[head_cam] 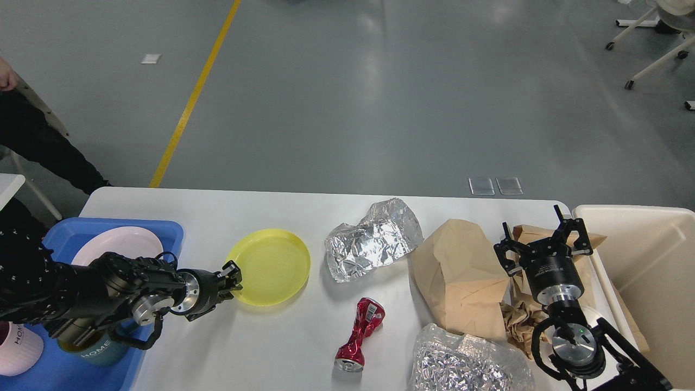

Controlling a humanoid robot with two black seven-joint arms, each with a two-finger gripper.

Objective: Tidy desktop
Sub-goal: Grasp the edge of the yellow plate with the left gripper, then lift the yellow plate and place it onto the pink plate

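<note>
Though a pink plate [117,241] and two mugs [16,347] already sit in the blue tray [163,231] at the bench's [260,206] left edge, most of the tidying looks undone, since the white bench, which fills the lower half of the view, carries litter across its whole width. On its left half lies a yellow plate [270,266], and the left hand [232,281] is at that plate's near-left rim, its fingers so close together and so dark that I cannot tell whether they have gripped the rim or only touch it. Near the middle rests a crumpled sheet of foil [374,239], with a crushed red can [359,335] towards the near edge and a second foil wad [467,364] at the near edge itself. A brown paper bag [459,277] and more crumpled brown paper [518,320] crowd the right end, just beside the cream bin [640,217] that stands past the right edge. The right hand [543,239] hovers over that paper with its fingers spread wide and nothing in them. By my judgement, the dishes belong in the tray and the rubbish in the bin, so the plate is one step among several left. A person [32,136] stands off the far-left corner, clear of the arms.
</note>
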